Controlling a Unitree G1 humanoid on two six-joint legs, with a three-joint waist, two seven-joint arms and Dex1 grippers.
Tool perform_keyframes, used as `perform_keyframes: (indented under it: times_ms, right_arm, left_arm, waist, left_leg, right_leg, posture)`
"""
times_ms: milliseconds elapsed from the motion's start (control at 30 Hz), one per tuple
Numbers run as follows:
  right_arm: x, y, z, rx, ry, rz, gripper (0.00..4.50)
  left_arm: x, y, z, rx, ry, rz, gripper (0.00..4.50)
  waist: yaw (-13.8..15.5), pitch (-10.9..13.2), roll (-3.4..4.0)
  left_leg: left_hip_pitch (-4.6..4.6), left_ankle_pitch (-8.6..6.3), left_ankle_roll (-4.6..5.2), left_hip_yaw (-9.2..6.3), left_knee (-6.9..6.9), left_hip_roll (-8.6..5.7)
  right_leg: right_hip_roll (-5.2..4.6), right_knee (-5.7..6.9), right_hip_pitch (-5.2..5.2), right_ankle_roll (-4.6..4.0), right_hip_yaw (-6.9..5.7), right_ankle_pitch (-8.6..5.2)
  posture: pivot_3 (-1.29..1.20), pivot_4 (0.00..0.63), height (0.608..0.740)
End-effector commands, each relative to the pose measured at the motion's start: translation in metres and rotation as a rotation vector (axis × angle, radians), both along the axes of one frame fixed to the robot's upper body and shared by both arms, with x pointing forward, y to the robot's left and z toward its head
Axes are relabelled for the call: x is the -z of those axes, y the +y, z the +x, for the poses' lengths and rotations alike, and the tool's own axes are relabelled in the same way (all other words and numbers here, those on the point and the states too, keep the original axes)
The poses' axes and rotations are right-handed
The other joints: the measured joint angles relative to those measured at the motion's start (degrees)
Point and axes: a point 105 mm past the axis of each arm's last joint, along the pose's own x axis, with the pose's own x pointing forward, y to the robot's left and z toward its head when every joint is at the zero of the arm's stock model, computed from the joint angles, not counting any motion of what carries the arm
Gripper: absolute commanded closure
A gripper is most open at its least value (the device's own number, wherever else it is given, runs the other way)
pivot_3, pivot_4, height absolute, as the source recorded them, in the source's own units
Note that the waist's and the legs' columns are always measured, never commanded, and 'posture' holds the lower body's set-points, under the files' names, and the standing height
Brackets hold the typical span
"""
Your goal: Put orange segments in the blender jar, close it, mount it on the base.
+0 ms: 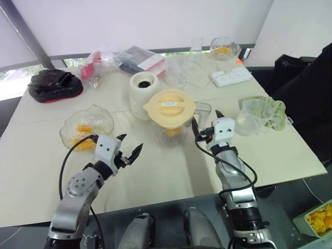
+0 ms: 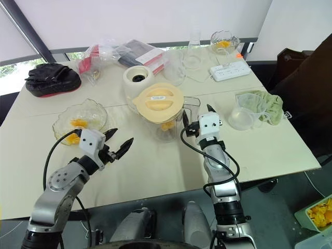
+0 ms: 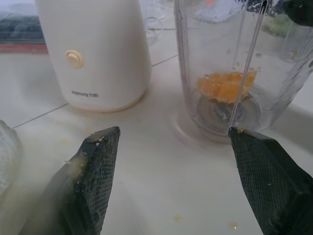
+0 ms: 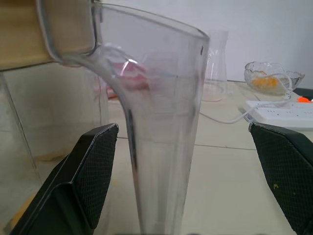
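At centre frame, my right gripper (image 1: pixel 206 118) straddles the handle (image 4: pixel 146 147) of the lidded jar (image 1: pixel 171 124), wide open and empty, poised, I judge, to carry it to the base (image 1: pixel 143 88); my left gripper (image 1: pixel 130 143) gapes empty.

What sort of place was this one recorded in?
Probably an office or lab room staged as a kitchen: a plain white table below roller blinds, a power strip lying on it, and a blender base beside a blender jar.

A cream table (image 1: pixel 171 176) (a seam crosses its middle) stands before a white blind (image 1: pixel 155 21), daylight entering through a low window strip (image 1: pixel 13 80), grey floor (image 1: pixel 290 207) on the right.
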Motion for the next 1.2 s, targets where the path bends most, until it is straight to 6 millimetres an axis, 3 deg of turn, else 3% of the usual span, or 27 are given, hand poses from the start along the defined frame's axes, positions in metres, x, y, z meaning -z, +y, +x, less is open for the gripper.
perform_keyframes:
  times_ms: [33,733,833,1000,1200]
  right_arm:
    - [-0.022,-0.001,-0.007,-0.01,-0.06,-0.007,0.04]
    - [-0.018,-0.005,-0.017,-0.005,0.04,-0.011,0.04]
    - [-0.018,-0.006,-0.019,-0.001,0.046,-0.009,0.87]
    - [-0.02,-0.008,-0.017,0.01,0.042,-0.008,3.44]
    - [-0.023,-0.009,-0.01,0.018,0.04,-0.009,3.6]
  left_arm:
    - [-0.007,0.001,0.001,-0.001,-0.038,-0.002,0.8]
    - [-0.005,-0.001,0.003,0.009,-0.036,-0.005,0.8]
    - [-0.005,-0.002,0.002,0.011,-0.034,-0.005,0.8]
    - [-0.004,-0.002,0.002,0.014,-0.032,-0.004,0.8]
    - [-0.004,-0.002,0.003,0.015,-0.034,-0.003,0.8]
  waist:
    - [0.09,0.0,0.0]
    - [0.23,0.0,0.0]
    - [0.27,0.0,0.0]
    - [0.64,0.0,0.01]
    - [1.52,0.0,-0.01]
  left_leg:
    - [0.0,0.0,0.0,0.0,0.0,0.0]
    - [-0.02,-0.02,0.04,-0.02,-0.02,0.01]
    - [-0.02,-0.02,0.04,-0.03,-0.02,0.01]
    - [-0.02,-0.03,0.05,-0.03,-0.02,0.01]
    - [-0.02,-0.06,0.09,-0.02,-0.01,0.0]
  right_leg:
    - [0.0,0.0,0.0,0.0,0.0,0.0]
    - [-0.02,-0.23,0.1,0.0,-0.03,0.0]
    - [-0.02,-0.26,0.1,0.0,-0.03,0.0]
    - [-0.02,-0.31,0.12,0.0,-0.04,0.0]
    - [-0.02,-0.44,0.2,0.01,-0.06,0.0]
  posture:
    - [0.0,0.15,0.74]
    - [0.0,0.15,0.74]
    - [0.0,0.15,0.74]
    - [0.0,0.15,0.74]
    - [0.0,0.15,0.74]
